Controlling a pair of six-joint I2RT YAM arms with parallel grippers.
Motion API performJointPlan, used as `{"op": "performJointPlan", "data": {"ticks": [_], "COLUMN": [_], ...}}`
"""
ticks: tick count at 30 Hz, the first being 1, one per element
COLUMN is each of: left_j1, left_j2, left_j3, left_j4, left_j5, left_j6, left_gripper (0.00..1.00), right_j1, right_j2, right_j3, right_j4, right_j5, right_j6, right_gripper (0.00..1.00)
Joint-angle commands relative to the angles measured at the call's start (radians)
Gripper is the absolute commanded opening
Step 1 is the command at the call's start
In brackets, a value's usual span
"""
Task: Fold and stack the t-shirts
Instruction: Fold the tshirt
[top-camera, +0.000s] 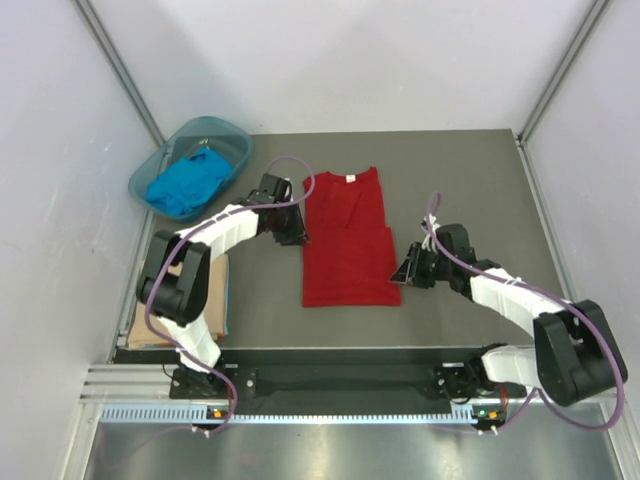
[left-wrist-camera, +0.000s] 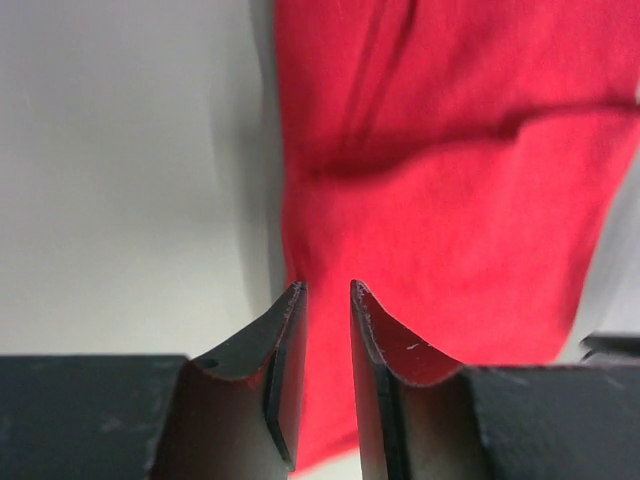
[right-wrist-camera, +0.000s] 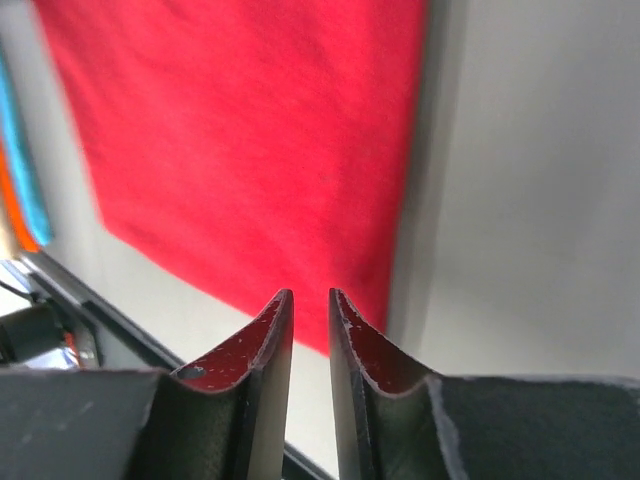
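The deep red t-shirt lies flat in the middle of the table, folded into a long narrow shape, its white neck label at the far end. My left gripper is low at the shirt's left edge, its jaws a narrow gap apart with nothing between them; red cloth lies just beyond them. My right gripper is at the shirt's near right edge, also slightly open and empty, above the shirt's corner. The bright blue t-shirt lies crumpled in the basin. The tan t-shirt lies folded at the near left, partly under my left arm.
The translucent teal basin stands at the far left corner, partly over the table's edge. White walls enclose the table on three sides. A black rail runs along the near edge between the arm bases.
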Motion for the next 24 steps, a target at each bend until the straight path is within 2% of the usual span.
{"op": "performJointPlan", "data": {"ticks": [1,6,12,15,16,19,20,21,23,24], "left_j1": [0.018,0.038,0.054,0.064,0.066,0.069,0.069,0.069,0.066,0.064], "left_j2": [0.073,0.147,0.153,0.13,0.121,0.09,0.07,0.049,-0.039,-0.101], "left_j3": [0.082,0.085,0.13,0.191,0.211,0.262,0.25,0.202,0.129,0.043], "left_j4": [0.076,0.087,0.058,-0.007,-0.057,-0.16,-0.197,-0.205,-0.209,-0.205], "left_j5": [0.029,0.034,0.032,0.04,0.046,0.063,0.066,0.06,0.034,0.029], "left_j6": [0.033,0.033,0.05,0.069,0.074,0.085,0.083,0.076,0.048,0.03], "left_gripper": [0.28,0.28,0.29,0.36,0.39,0.5,0.54,0.57,0.58,0.58], "right_j1": [0.018,0.018,0.018,0.018,0.018,0.018,0.018,0.018,0.026,0.032], "right_j2": [0.063,0.104,0.063,0.0,-0.02,-0.095,-0.112,-0.146,-0.183,-0.216], "right_j3": [-0.06,-0.115,-0.089,-0.068,-0.062,-0.04,-0.038,-0.043,-0.074,-0.083], "right_j4": [0.102,0.157,0.107,0.004,-0.019,-0.131,-0.16,-0.198,-0.191,-0.185], "right_j5": [-0.008,0.042,0.062,0.088,0.101,0.173,0.193,0.203,0.192,0.192], "right_j6": [-0.015,-0.016,-0.029,-0.03,-0.018,0.074,0.111,0.149,0.258,0.328], "right_gripper": [0.21,0.2,0.2,0.22,0.24,0.38,0.46,0.49,0.58,0.59]}}
